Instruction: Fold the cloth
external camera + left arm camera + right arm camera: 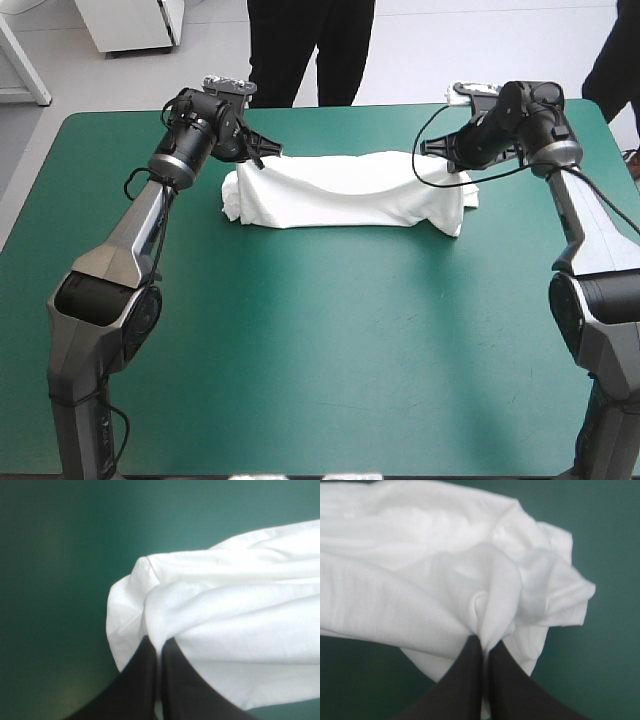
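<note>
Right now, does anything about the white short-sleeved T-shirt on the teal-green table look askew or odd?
Nothing serious. The white short-sleeved T-shirt lies as a long band, the left gripper and right gripper each shut on one end. The right-hand end is bunched, its layers uneven.

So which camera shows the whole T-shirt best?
The high view: the T-shirt shows whole, a long bundle between the left end effector and right end effector. Each wrist view shows only the pinched end nearest it.
</note>
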Controlling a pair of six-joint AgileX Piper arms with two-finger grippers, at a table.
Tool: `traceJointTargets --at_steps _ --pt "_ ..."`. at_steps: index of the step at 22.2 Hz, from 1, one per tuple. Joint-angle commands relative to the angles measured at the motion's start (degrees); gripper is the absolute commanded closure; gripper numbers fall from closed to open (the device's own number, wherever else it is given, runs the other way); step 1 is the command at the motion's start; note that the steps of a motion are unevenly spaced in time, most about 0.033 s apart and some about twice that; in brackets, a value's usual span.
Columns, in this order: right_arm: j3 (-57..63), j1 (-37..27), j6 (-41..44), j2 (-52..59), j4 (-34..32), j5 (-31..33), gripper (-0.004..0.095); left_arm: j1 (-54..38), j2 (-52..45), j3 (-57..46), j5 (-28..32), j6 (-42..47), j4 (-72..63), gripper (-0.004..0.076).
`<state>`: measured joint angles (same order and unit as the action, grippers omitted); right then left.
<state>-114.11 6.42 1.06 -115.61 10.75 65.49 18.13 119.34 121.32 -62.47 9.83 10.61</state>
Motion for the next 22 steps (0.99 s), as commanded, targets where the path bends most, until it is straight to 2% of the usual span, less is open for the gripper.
traceJointTargets --at_steps 1,3,4,6,10,15,22 --pt "4.4 0.4 -2.0 4.8 1.4 -2.7 0.0925 -0.1 -6.9 -5.8 3.9 1.1 0.4 0.0734" --pt "9.2 1.2 -2.7 7.0 0.9 -4.8 0.0925 -0.1 -10.6 -13.7 7.6 1.2 -0.1 0.0734" --pt "14.0 2.4 -3.1 9.5 -0.6 -6.7 0.0925 -0.1 -14.8 -21.5 12.3 1.3 -1.4 0.0734" --pt "19.5 3.7 -3.5 12.1 -2.2 -8.3 0.0925 -0.1 -19.5 -29.8 15.7 1.3 -2.7 0.0734" --pt "28.9 5.5 -3.0 16.0 -2.6 -10.7 0.0925 -0.1 -26.5 -41.6 18.2 1.3 -4.5 0.0734" --pt "45.5 7.3 -1.1 24.0 -2.5 -13.3 0.0925 0.0 -37.4 -62.7 21.1 1.2 -10.6 0.0734" --pt "59.9 12.0 1.8 33.7 -0.1 -13.3 0.0925 0.0 -48.1 -76.6 21.0 1.0 -15.0 0.0734"
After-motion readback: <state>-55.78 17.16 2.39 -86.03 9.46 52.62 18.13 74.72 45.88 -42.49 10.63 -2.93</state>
